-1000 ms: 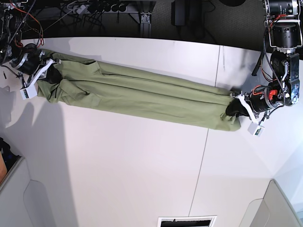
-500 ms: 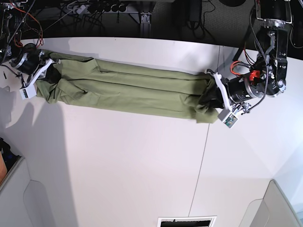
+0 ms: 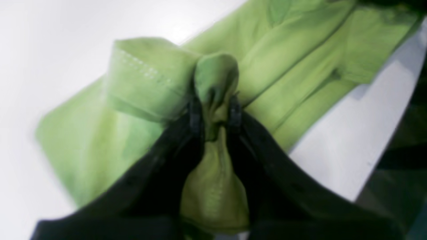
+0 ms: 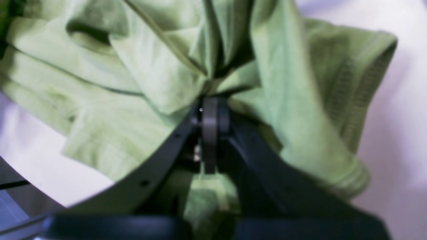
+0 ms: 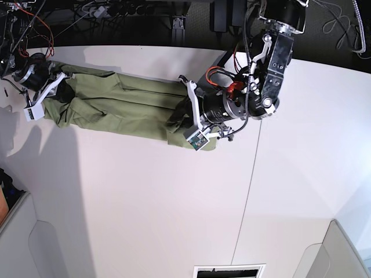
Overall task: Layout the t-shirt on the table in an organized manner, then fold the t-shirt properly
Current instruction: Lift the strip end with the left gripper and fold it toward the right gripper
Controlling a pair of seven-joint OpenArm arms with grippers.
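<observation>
olive t-shirt (image 5: 116,104) lies narrowed on the white desk (image 5: 174,202); left end effector (image 5: 186,119), clamped on one end, has carried it toward the right end effector (image 5: 49,87), clamped on the other: a lengthwise fold underway.

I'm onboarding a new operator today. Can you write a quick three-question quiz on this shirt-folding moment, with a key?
1. True or false: the left gripper is shut on a bunched bit of the t-shirt.
2. In the base view, where is the right gripper? A) at the shirt's end by the table's far left edge B) at the table's middle C) off the shirt
3. Fill in: the shirt lies as a long, narrow ____ between the two grippers.

Key: 1 true; 2 A; 3 band
</observation>
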